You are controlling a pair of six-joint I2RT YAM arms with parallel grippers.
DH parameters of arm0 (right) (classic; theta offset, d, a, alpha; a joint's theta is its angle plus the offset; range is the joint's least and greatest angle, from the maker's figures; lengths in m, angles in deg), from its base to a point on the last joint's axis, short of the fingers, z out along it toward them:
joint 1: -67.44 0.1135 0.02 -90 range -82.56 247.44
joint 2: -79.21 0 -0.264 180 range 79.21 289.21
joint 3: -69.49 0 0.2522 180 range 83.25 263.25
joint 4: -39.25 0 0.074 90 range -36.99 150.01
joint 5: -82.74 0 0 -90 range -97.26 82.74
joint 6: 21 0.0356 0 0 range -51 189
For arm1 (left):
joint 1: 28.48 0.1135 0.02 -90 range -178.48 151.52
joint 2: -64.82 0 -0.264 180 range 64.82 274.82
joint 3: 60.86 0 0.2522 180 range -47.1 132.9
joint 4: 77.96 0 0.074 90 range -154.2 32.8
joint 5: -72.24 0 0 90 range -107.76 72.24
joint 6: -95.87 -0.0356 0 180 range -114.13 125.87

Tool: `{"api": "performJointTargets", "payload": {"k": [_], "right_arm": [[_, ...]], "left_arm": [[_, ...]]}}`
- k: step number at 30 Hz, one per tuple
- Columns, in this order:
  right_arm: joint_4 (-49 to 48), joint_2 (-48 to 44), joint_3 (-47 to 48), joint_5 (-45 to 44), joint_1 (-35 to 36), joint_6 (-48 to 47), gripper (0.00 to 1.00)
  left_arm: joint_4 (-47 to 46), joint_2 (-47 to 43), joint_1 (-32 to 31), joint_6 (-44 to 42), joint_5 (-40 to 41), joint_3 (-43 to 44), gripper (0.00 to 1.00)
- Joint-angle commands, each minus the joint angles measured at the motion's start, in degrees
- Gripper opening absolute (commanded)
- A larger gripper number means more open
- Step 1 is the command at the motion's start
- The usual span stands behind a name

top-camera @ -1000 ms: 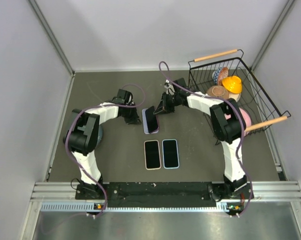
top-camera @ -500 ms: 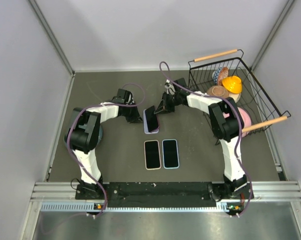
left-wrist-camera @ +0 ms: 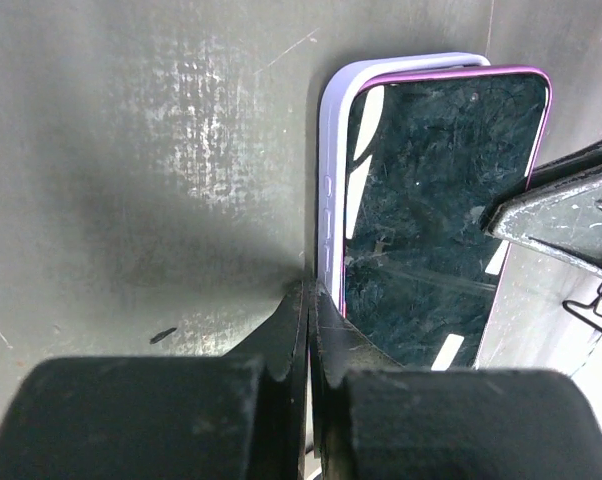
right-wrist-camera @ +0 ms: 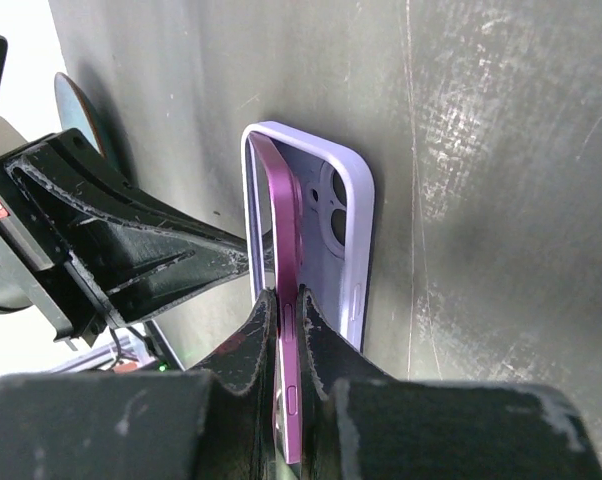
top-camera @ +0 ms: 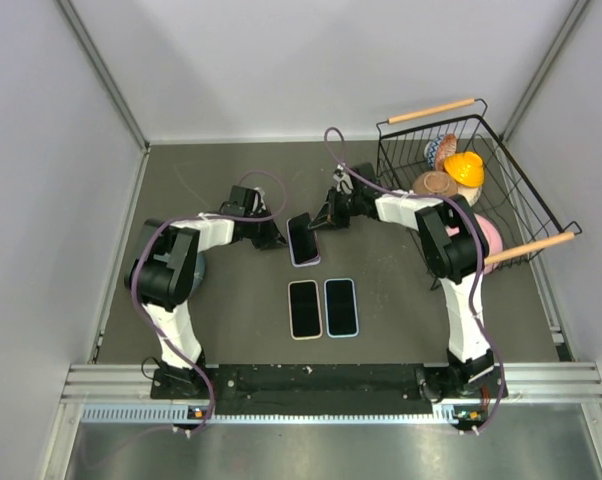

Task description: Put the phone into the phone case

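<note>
A purple phone (top-camera: 302, 237) stands tilted in a lavender case (top-camera: 306, 261) lying on the dark table. In the right wrist view the phone (right-wrist-camera: 281, 230) has its far end inside the case (right-wrist-camera: 349, 235) and its near end raised. My right gripper (right-wrist-camera: 286, 300) is shut on the phone's side edge; it shows from above (top-camera: 322, 219) at the phone's right. My left gripper (left-wrist-camera: 309, 295) is shut, its tips against the case's left wall (left-wrist-camera: 329, 180), and shows from above (top-camera: 277, 238). The phone's screen (left-wrist-camera: 431, 200) faces up.
Two more cased phones (top-camera: 304, 308) (top-camera: 341, 306) lie side by side nearer the arm bases. A black wire basket (top-camera: 501, 200) with bowls stands at the back right, a pink object (top-camera: 489, 238) beside it. A grey-blue disc (top-camera: 196, 268) lies under the left arm.
The phone and case have shifted slightly to the right. My left gripper has followed at the case's left edge, and my right gripper still holds the phone.
</note>
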Motion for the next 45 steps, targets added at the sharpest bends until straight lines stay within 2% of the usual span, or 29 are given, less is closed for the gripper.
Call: {"api": "performJointTargets", "payload": {"k": [1,12,17,28,34,40,41,43,44,45], "right_arm": [[-4.3,-1.1,-1.7,-3.8,0.6,1.5,0.00],[-5.2,-3.2,-5.4,-7.2,2.8,3.0,0.00],[-13.1,-5.4,-9.8,-7.8,4.4,7.5,0.00],[-14.9,-8.6,-13.4,-10.5,5.5,10.0,0.00],[-14.0,-8.3,-12.8,-10.2,5.7,9.4,0.00],[-9.8,-11.1,-12.4,-11.5,5.6,5.8,0.14],[-6.7,-12.1,-10.9,-11.8,5.6,4.7,0.21],[-3.8,-13.0,-9.5,-12.1,5.3,2.2,0.29],[-2.7,-13.4,-8.9,-12.1,5.1,1.6,0.36],[-2.1,-14.6,-9.0,-12.1,4.8,1.3,0.40]], "left_arm": [[1.6,0.0,-1.7,0.5,-1.7,-3.7,0.00],[-0.3,-2.5,-3.3,1.5,-1.7,-6.6,0.00],[-1.0,-1.9,-3.6,2.0,-2.2,-7.6,0.00],[-4.6,-5.9,-3.7,2.7,-2.1,-12.9,0.00],[-5.6,-4.5,-3.6,3.4,-4.1,-13.3,0.00],[-4.0,-7.4,-2.2,2.0,-2.0,-13.4,0.00],[-2.8,-8.0,-1.7,1.9,-1.5,-13.2,0.01],[-1.9,-9.4,-0.2,1.3,-0.7,-12.5,0.06],[-0.8,-9.8,0.3,1.0,-0.4,-12.1,0.12],[-0.5,-10.5,0.7,0.6,0.0,-11.8,0.17]]}}
